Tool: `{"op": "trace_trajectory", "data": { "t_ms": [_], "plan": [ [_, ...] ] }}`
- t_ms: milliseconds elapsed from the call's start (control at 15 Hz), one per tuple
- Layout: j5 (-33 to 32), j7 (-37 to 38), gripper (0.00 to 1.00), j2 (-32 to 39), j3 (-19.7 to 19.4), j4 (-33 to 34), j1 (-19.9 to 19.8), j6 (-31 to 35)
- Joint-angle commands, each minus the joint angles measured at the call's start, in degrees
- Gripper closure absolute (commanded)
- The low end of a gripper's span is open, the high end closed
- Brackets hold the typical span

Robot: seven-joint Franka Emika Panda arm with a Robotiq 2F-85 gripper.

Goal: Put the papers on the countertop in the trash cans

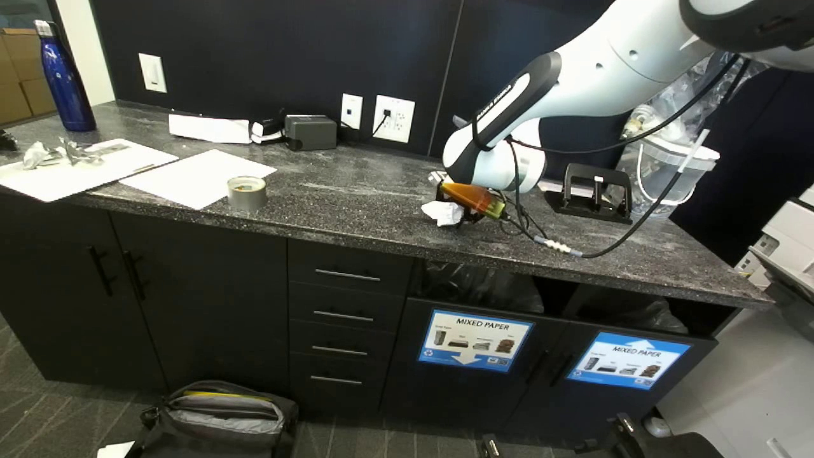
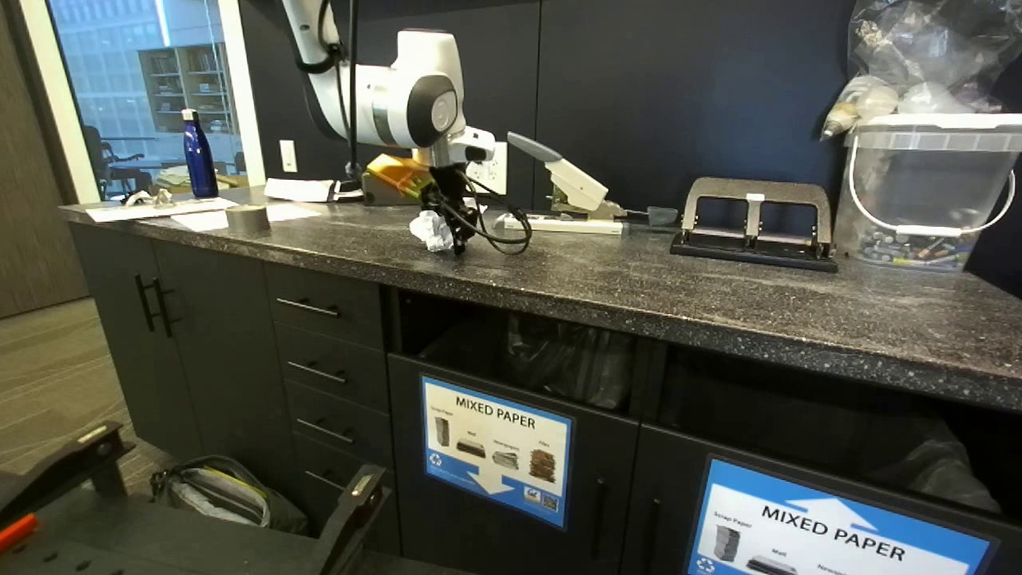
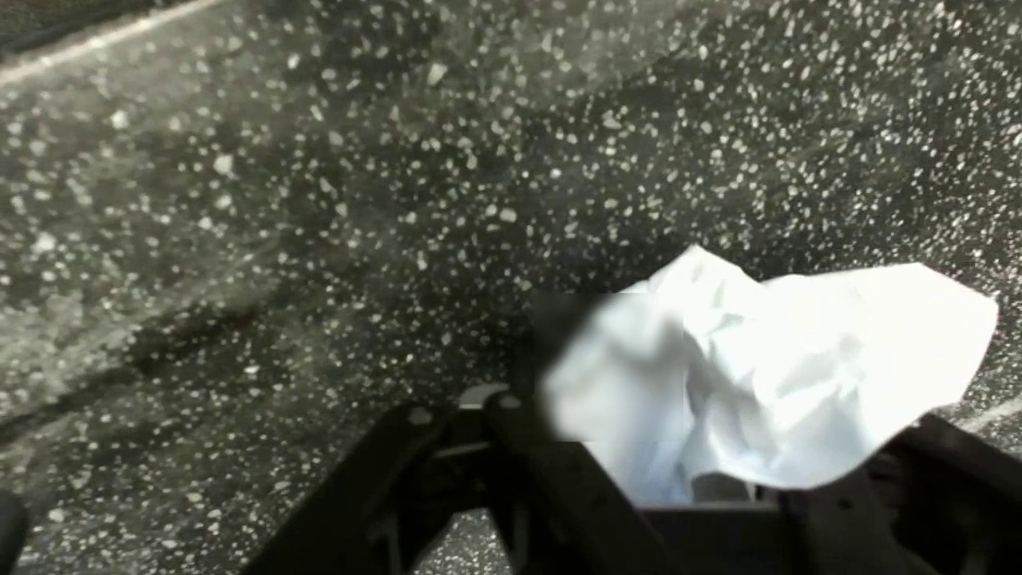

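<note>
- Gripper [image 3: 715, 419] stands low at the counter [image 1: 356, 181], its fingers [image 3: 555, 471] part-way apart, with one crumpled wad [image 1: 443, 213] between them. Whether you have it gripped cannot be told: blur covers the contact on one side.
- Location of that wad: at the end over the bins [image 1: 455, 397], short of the counter's front edge. Whether it touches the counter you cannot tell.
- Receptacles: two, marked MIXED PAPER, each open under the overhang. You see liners [image 1: 483, 287] there and no wad, but the insides are too hidden to certify.
- Done: no delivery that you can confirm.
- Outstanding: more crumpled pieces [image 1: 38, 154], seemingly two, lie on a sheet [image 1: 63, 182] near the bottle [image 1: 67, 86], well apart from the gripper.
- Assessment: you appear to be at the pick-up of this wad, so most of the job is probably ahead. Your likely remainder: secure it, lift it clear, carry it past the edge, lower it into an opening; then treat the pieces by the bottle the same.
</note>
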Motion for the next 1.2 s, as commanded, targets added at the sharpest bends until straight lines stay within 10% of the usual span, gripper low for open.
{"op": "trace_trajectory", "data": {
  "t_ms": [0,533,1133],
  "plan": [
    [-0.6,-1.6,0.77,-0.4,-3.1,0.1,1.5,-1.9],
    [-8.4,-11.9,0.92,-13.2,-4.0,-18.8,0.3,-13.9],
    [-16.4,-14.9,0.92,-15.7,-6.3,-35.0,0.9,-2.0]
  ]
}}
